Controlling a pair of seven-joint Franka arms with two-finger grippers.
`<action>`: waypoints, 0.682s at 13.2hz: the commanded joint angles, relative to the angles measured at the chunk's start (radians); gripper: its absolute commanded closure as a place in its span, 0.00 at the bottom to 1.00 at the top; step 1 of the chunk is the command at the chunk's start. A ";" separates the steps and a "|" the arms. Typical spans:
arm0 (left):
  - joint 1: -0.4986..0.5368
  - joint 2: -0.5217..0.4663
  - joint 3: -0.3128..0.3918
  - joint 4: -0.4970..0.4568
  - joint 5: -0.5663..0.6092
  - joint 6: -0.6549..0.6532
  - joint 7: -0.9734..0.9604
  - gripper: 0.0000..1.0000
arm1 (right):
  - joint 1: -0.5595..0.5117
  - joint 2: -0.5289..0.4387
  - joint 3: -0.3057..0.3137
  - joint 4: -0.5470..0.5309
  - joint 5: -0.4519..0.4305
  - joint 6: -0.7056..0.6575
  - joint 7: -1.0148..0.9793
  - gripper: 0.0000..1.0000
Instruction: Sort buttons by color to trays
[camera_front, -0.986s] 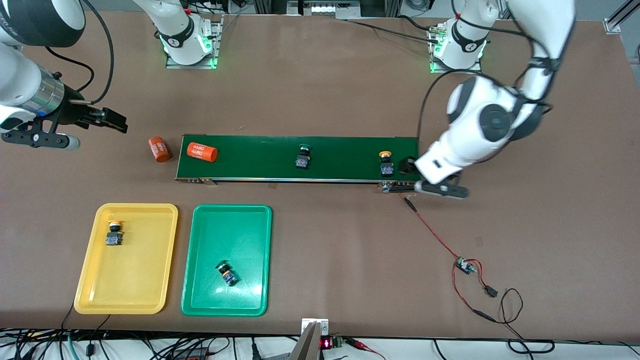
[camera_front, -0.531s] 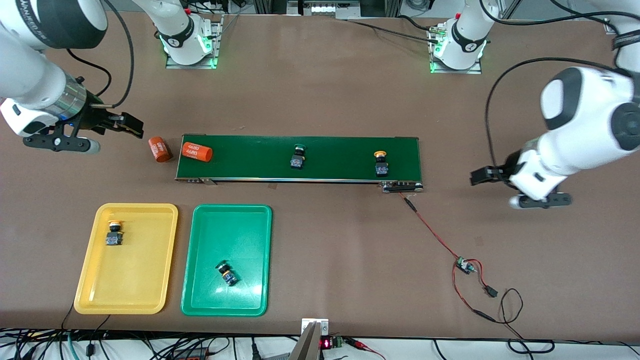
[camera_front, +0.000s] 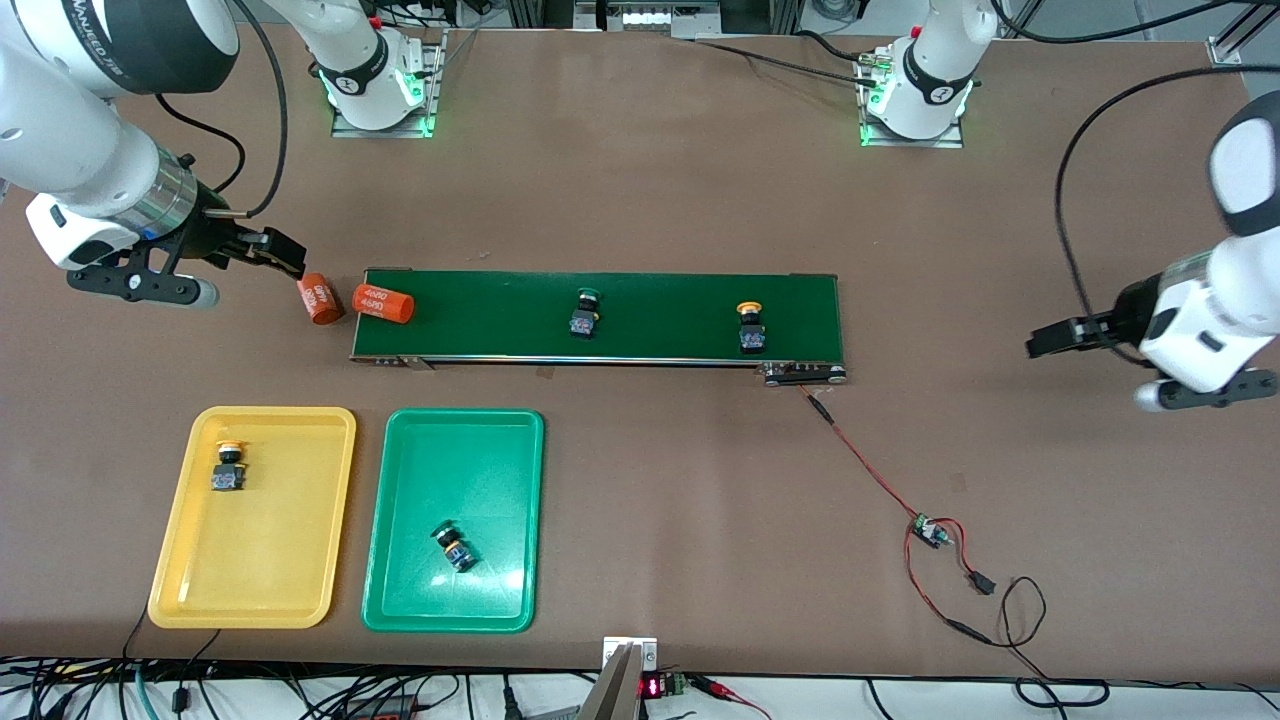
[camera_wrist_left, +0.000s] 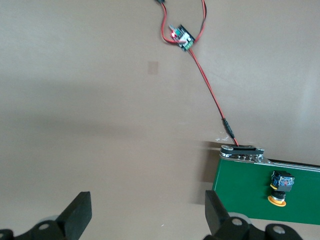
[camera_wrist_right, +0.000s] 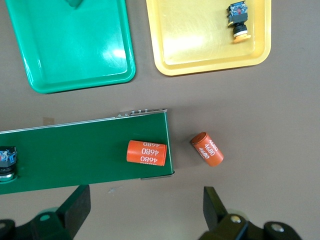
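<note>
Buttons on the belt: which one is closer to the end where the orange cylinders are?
The green-capped button, around mid-belt. The yellow-capped button sits toward the left arm's end of the conveyor belt, away from the cylinders.

Pretty plain workspace tbh: one big table (camera_front: 640, 180) with a matte brown top that fills nearly the whole front view. Lighting is soft and even, with faint pale sheen patches on the brown surface and only mild shadows. Along the edge nearest the front camera there's a messy run of black cables (camera_front: 300, 690) (a few red ones mixed in) plus a small red digit display (camera_front: 651, 687) lit up. At the opposite edge you can see bits of aluminium framing (camera_front: 640, 15) and grey floor at the corners. A thin red wire (camera_front: 860, 465) snakes across the tabletop to a little circuit board (camera_front: 930, 530).
</note>
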 joint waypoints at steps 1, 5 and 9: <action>0.004 -0.016 0.002 0.059 0.025 -0.043 0.017 0.00 | -0.027 0.001 0.005 0.003 0.001 -0.002 -0.048 0.00; 0.037 -0.072 0.017 0.045 0.025 -0.049 0.105 0.00 | -0.053 -0.009 0.005 -0.051 -0.001 0.002 -0.143 0.00; 0.067 -0.081 0.004 0.056 0.024 -0.103 0.109 0.00 | -0.050 -0.052 0.024 -0.230 0.005 0.220 -0.140 0.00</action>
